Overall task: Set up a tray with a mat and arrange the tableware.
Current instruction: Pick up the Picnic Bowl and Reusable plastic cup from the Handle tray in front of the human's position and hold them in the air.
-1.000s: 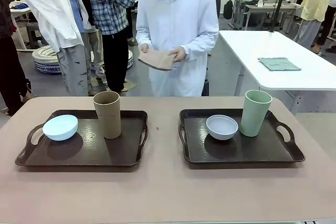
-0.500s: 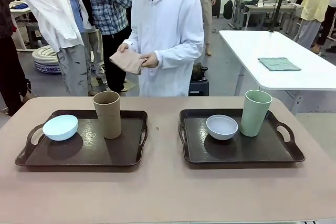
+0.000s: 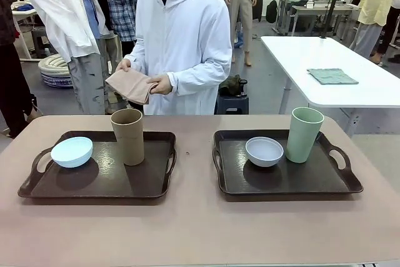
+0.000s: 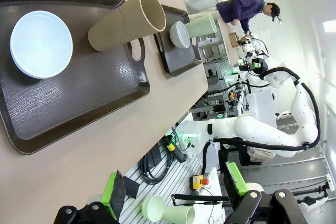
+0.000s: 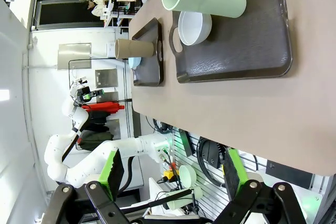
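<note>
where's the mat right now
In the front view the folded tan mat is held in the person's hands at the far side of the table, left of centre, just above and behind the tan cup on the left tray.

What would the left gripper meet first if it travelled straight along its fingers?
The left gripper would probably meet the bare table top near its edge, beside the nearer tray; depth is unclear.
</note>
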Robot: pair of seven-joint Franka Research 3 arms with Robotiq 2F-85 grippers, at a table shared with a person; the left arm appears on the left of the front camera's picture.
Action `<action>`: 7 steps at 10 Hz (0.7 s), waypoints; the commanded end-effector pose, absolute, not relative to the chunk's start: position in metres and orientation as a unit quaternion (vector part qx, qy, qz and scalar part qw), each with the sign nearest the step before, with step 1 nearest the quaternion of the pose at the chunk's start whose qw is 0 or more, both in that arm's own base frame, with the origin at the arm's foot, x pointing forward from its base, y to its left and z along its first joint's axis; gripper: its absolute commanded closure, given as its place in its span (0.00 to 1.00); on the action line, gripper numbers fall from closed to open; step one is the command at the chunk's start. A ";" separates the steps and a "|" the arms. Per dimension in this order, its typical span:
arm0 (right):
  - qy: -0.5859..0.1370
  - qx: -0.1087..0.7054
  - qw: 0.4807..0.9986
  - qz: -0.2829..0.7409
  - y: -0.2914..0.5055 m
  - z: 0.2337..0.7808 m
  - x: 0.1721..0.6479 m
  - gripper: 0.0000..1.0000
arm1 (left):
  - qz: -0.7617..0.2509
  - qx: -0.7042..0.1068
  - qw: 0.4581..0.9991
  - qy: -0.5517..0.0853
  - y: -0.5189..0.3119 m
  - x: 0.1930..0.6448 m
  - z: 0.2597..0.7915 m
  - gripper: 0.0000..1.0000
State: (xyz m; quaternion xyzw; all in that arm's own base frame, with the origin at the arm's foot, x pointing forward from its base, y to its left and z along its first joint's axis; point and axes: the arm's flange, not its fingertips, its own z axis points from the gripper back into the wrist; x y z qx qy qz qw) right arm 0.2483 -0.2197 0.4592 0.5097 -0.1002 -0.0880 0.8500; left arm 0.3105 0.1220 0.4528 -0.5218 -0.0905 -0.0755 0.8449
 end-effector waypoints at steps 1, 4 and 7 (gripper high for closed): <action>-0.105 0.516 0.846 -0.083 -0.221 0.460 0.249 0.00 | -0.080 -0.529 0.839 -0.096 0.123 0.311 0.453 0.00; -0.105 0.516 0.846 -0.083 -0.221 0.460 0.249 0.00 | -0.080 -0.529 0.839 -0.096 0.123 0.311 0.453 0.00; -0.105 0.516 0.846 -0.083 -0.221 0.460 0.249 0.00 | -0.080 -0.529 0.839 -0.096 0.123 0.311 0.453 0.00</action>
